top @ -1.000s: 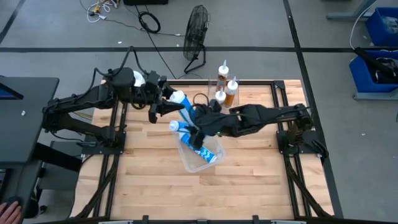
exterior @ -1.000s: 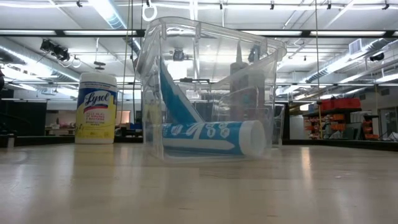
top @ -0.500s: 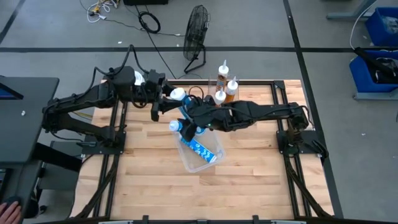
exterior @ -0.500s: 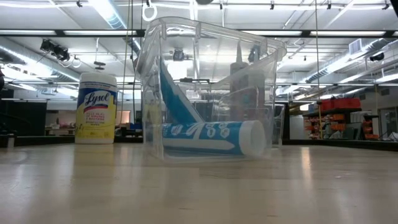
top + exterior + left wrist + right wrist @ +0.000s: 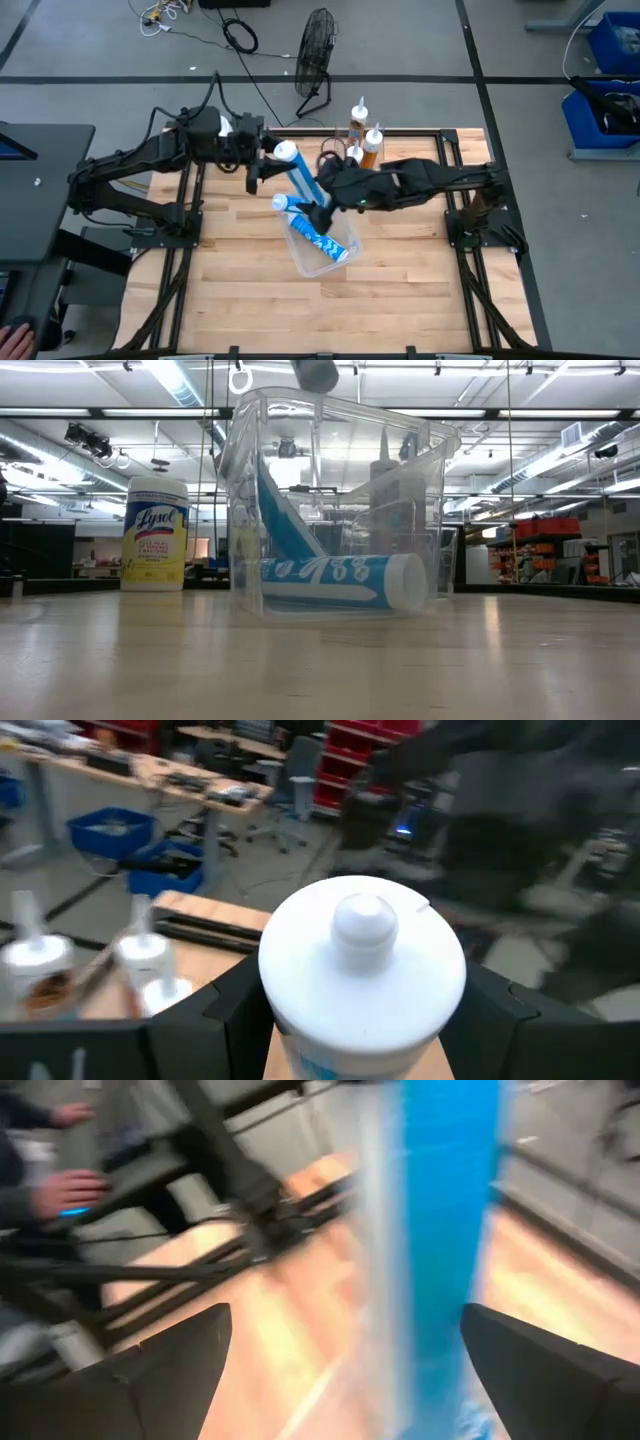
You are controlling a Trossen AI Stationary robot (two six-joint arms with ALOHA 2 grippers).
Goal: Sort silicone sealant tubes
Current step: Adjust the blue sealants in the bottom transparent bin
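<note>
Left pincer grips blue tube at cap end, slanted over clear bin for drop-in. Right pincer open, fingers straddling tube. Two blue tubes in bin; orange tubes stand far side of table.

floor: grey concrete | fan | blue bins | ceiling lights

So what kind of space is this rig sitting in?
Probably a workshop or robotics lab: a bare grey floor with a standing fan, blue parts bins, and open ceiling ducts with strip lights over the wooden worktable.
</note>
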